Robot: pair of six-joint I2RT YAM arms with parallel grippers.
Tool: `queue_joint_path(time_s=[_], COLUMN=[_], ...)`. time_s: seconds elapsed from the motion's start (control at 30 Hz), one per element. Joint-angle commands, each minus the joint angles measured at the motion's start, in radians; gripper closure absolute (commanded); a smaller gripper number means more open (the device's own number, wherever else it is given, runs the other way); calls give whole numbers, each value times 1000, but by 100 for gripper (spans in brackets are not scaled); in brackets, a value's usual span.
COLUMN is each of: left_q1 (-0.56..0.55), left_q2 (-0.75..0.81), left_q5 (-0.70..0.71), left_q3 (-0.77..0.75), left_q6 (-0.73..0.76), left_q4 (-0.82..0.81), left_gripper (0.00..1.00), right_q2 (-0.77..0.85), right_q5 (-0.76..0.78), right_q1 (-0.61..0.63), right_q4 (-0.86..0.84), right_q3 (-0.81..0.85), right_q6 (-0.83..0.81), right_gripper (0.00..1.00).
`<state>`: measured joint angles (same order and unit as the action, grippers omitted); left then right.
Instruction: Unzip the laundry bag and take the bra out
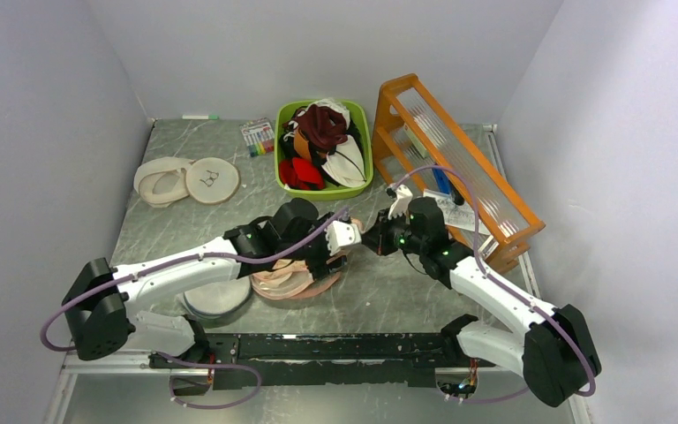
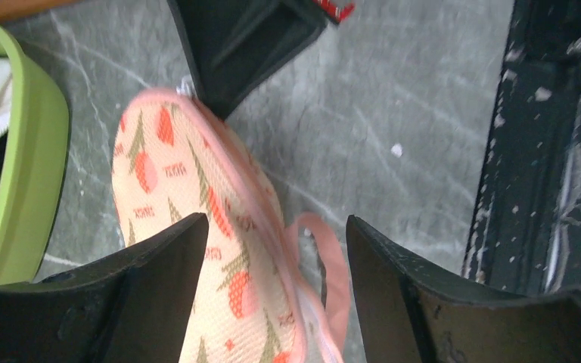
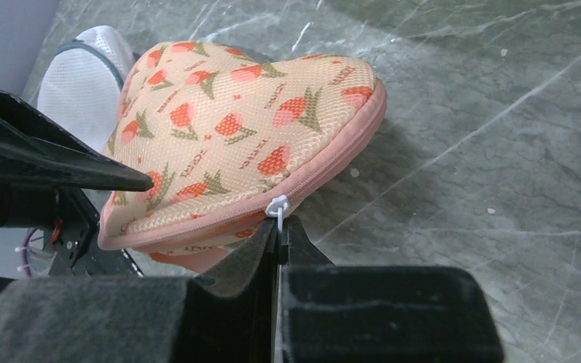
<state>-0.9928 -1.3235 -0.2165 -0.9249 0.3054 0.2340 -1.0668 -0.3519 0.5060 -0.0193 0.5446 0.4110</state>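
Unzipping in hand: right gripper (image 3: pixel 280 227) is pinching zip pull (image 3: pixel 277 204), lower centre; left gripper (image 2: pixel 274 227) is straddling laundry bag (image 3: pixel 234 136), jaws spread; next move is calling for bracing bag, drawing pull along.

In the matt black right claw (image 3: pixel 280 233) we see a white plastic zip pull (image 3: pixel 276 204), just ahead the laundry bag (image 3: pixel 242 136), fine-meshed matt cloth, on the smooth, faintly glossy stone-look table (image 3: pixel 492 151).

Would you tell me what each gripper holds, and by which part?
The right gripper pinches the bag's white zip pull; the left gripper stands open astride the bag, holding nothing.
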Motion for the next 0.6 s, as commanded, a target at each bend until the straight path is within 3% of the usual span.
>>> queue_joint_path(time_s=[0.0,0.23,0.4,0.57], left_q1=[-4,-18,-53,-81], left_q2=[28,-65,-103,-169], left_q5=[-79,43,263,348], left_q3=[-1,-51,-8,-26], left_q6=[-100,-316,-404,-405], left_q4=[-122,-155,-221,-224], left_gripper=[21,12,22,42], right_q2=[19,25,27,30], right_q5=[-45,-49,-60,-78], right_q1=[9,26,29,31], right_q4=[-64,-49,-6,10], right_q3=[-19,3,32,39], right_q6=[32,41,17,9], right_gripper=[100,100,100,100])
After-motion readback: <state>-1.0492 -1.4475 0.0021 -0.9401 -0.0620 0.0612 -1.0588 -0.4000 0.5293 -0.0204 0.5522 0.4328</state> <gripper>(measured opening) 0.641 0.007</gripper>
